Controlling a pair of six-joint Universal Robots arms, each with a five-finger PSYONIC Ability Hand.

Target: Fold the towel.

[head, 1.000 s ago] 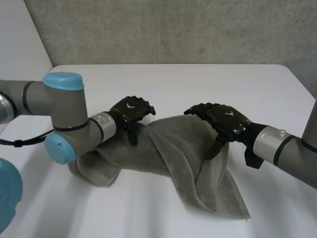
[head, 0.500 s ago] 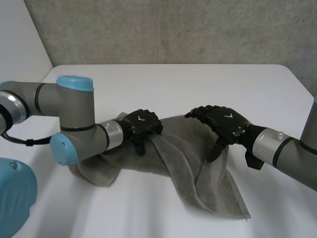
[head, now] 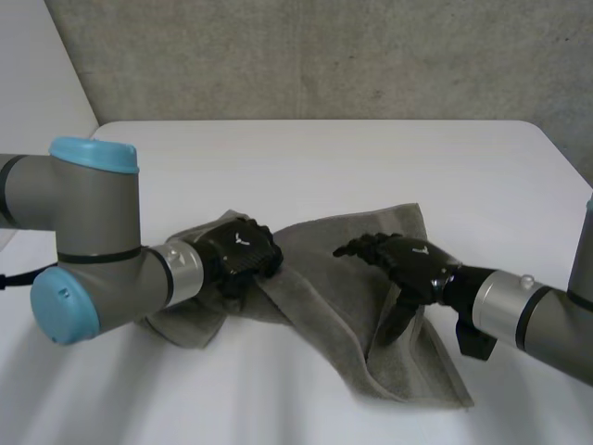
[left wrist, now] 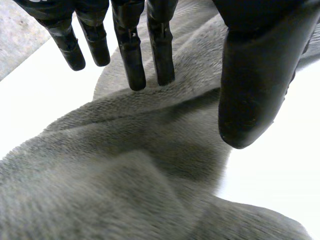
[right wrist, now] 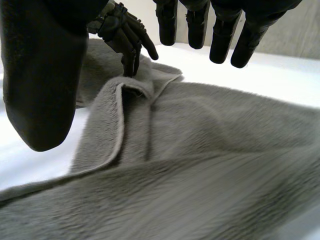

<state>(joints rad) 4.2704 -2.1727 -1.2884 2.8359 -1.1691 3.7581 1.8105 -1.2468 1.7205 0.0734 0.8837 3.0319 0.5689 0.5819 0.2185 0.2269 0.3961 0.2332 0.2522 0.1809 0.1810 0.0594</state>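
While left hand (head: 243,258) and right hand (head: 408,264) reach straight-fingered, the towel (head: 324,271) lies crumpled.

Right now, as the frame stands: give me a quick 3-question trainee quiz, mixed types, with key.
1. True or false: the towel lies flat and fully spread on the table.
2. Pick one. In its own wrist view, the right hand is: A) clenched round a towel corner; B) open, fingers straight, nothing pinched; C) holding a cup.
3. Short answer: in the right wrist view, what black thing rests on the towel's folded-over edge beyond the fingertips?

Key
1. False: it is rumpled, with folds and a turned-over edge.
2. B.
3. The left hand.
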